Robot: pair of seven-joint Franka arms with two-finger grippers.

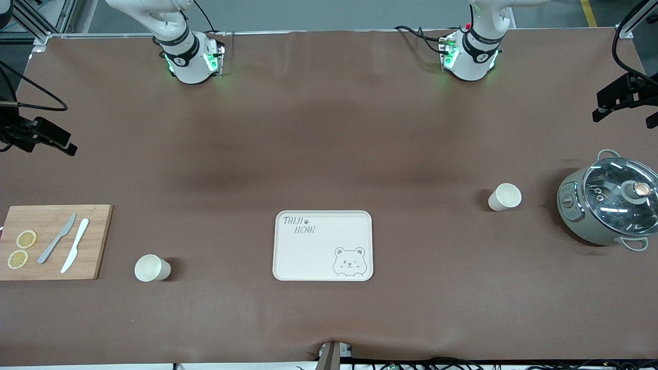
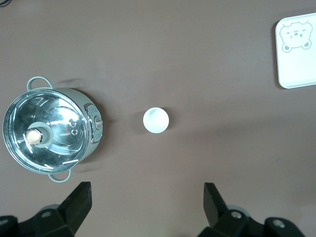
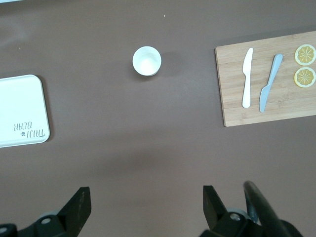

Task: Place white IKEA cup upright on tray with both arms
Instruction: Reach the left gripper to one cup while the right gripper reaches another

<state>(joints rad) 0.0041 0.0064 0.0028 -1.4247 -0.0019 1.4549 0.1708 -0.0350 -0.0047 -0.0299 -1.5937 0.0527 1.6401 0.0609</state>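
A brown cloth covers the long table, and the cream tray lies flat at its middle, toward the front-camera edge, with nothing on it. Taking the tray as the dial's centre in the front view, with 12 o'clock toward the robots' bases, one white cup stands between 2 and 3 o'clock, well apart from the tray and near the lidded electric pot at the left arm's end. A second white cup stands near 9 o'clock, just beside the bamboo cutting board at the right arm's end.

Both cups appear to stand mouth-up, so each long axis runs vertical and no turning over looks necessary.

The left gripper hangs high over the cloth, its fingers spread wide and holding nothing. Its cup sits on the table below and ahead of it, roughly in line with the gap between the fingers, with the pot close by. The right gripper is likewise wide open and empty above the cloth, and its cup lines up with its own gap in the same way.

Each arm is clearly nearer to one cup — the coming move probably turns on a straight descent over that cup, then a carry inward to the tray.
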